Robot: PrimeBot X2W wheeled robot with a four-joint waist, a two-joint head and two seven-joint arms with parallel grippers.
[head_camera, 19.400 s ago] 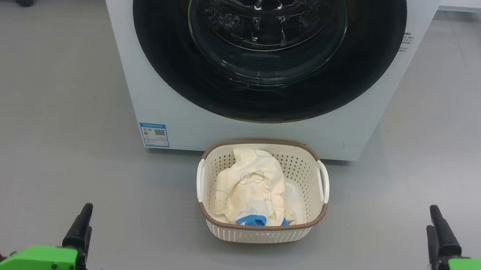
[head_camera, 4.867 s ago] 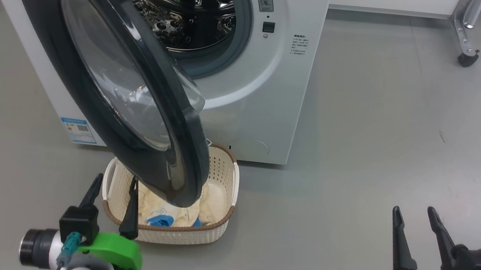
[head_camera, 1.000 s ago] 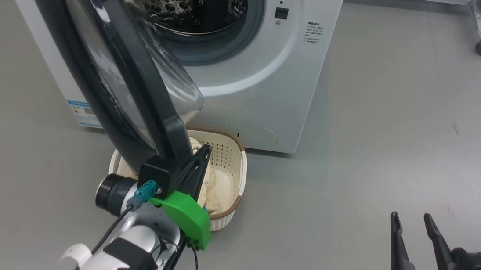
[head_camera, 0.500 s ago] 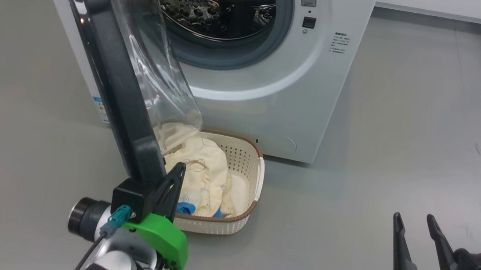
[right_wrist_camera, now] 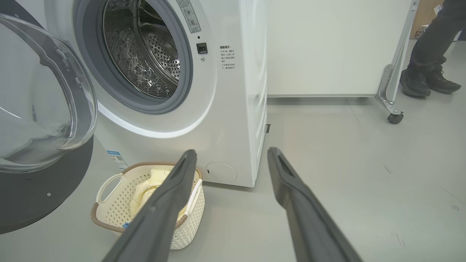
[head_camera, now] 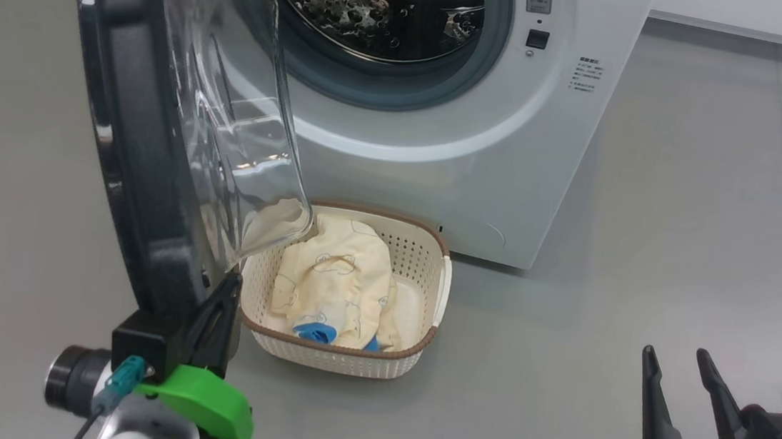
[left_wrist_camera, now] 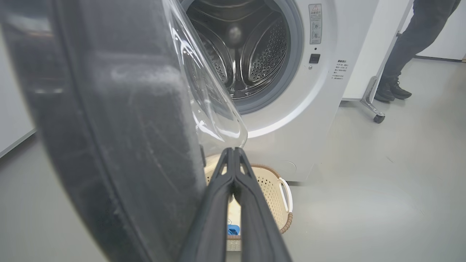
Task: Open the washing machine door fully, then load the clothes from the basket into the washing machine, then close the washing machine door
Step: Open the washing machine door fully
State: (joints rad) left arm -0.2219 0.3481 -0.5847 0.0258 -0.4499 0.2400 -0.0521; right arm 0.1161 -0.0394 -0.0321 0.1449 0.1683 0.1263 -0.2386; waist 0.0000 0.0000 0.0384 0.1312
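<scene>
Door-opening step: my left gripper [head_camera: 232,284], fingers clenched empty, beside lower rim of washing machine door [head_camera: 132,151]; right gripper [head_camera: 676,359] spread, idle. Basket [head_camera: 421,352] holds clothes [head_camera: 331,278], on floor [head_camera: 612,233] at foot of washing machine [head_camera: 440,160]. Next, I judge: push door wider.

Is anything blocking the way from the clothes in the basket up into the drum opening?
The door partly does, on the left. The black-rimmed round glass door is swung left; its clear bowl overlaps only the cream perforated basket's left rear corner. The grey-rimmed drum opening above the cream-yellow clothes is open.
</scene>
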